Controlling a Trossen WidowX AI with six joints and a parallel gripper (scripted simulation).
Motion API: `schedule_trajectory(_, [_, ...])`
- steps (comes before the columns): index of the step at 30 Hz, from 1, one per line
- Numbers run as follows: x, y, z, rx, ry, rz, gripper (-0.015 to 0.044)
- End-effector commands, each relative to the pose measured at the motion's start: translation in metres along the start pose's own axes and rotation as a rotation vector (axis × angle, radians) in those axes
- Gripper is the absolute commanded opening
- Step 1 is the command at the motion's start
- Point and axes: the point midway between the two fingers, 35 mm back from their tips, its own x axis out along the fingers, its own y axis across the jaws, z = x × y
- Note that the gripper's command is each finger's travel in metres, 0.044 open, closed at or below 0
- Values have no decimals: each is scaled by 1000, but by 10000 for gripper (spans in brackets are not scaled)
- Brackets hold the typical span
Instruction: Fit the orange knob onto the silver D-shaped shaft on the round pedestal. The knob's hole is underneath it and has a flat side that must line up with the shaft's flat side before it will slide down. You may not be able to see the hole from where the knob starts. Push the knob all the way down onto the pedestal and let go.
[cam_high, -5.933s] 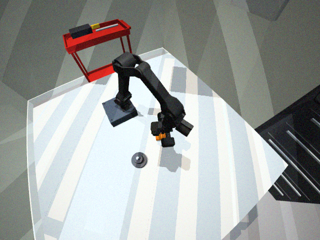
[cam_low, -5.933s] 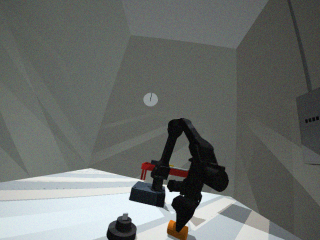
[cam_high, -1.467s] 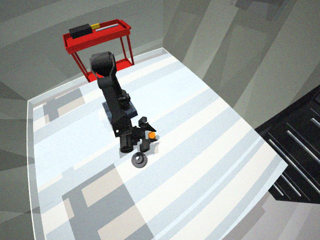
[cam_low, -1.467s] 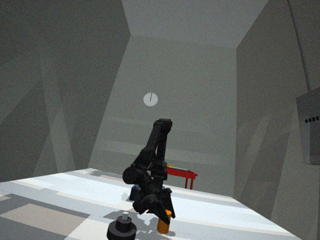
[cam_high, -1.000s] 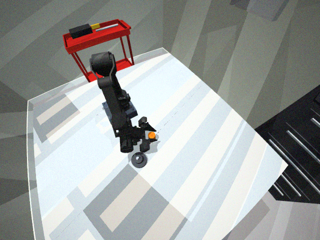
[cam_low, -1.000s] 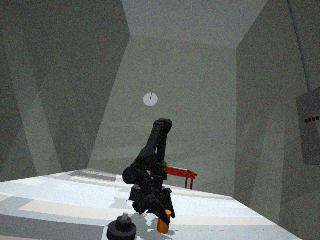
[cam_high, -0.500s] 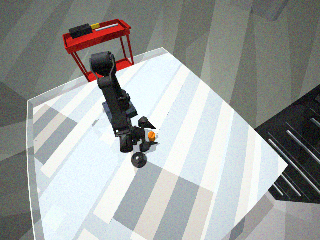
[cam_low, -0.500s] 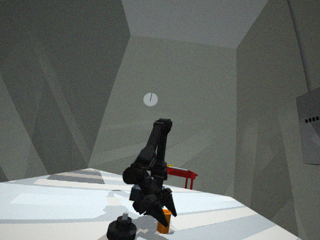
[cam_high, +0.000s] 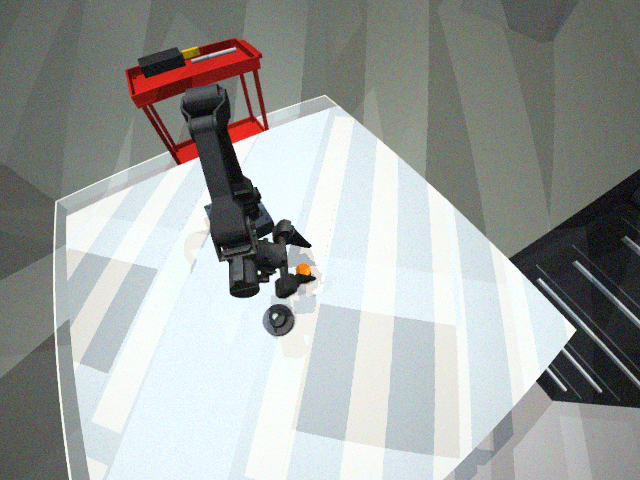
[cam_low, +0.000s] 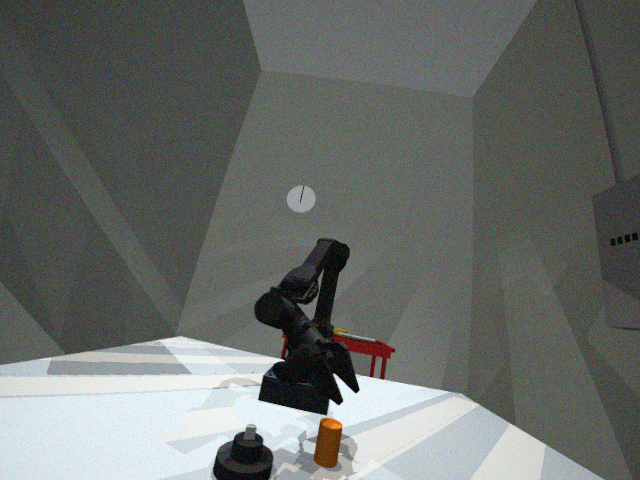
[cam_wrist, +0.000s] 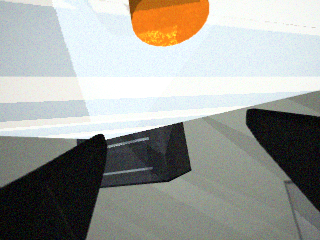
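The orange knob (cam_high: 302, 269) (cam_low: 328, 443) (cam_wrist: 170, 22) stands upright on the table, beside the pedestal. Its underside and hole are hidden. The dark round pedestal (cam_high: 267, 326) (cam_low: 242, 463) has a narrower step on top, with the short silver shaft (cam_low: 250, 432) standing up from it, bare. The shaft's flat side cannot be made out. My gripper (cam_high: 312, 262) (cam_low: 348, 396) (cam_wrist: 175, 128) is wide open and empty, its fingers tilted. In the exterior view its tips are above and behind the knob; in the wrist view the knob is at the top edge, beyond the tips.
The white table (cam_high: 217, 392) (cam_low: 77, 413) carries striped light and shadow. The arm's dark base (cam_low: 292, 395) stands behind the gripper. A red cart (cam_high: 201, 77) (cam_low: 361, 346) stands past the table's far edge, with a black box (cam_high: 161, 62) on top.
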Motion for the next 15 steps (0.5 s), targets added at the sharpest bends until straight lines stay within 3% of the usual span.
schedule_trajectory(1, [-6,-3,-7,7,-1,-6,440])
schedule_trajectory(4, [0,-4,-6,38,-140,-45,440])
schedule_trajectory(12, [-13,-4,-21,22,-885,-26,440])
schedule_trajectory(15, [-17,-3,-25,7,-941,-6,440])
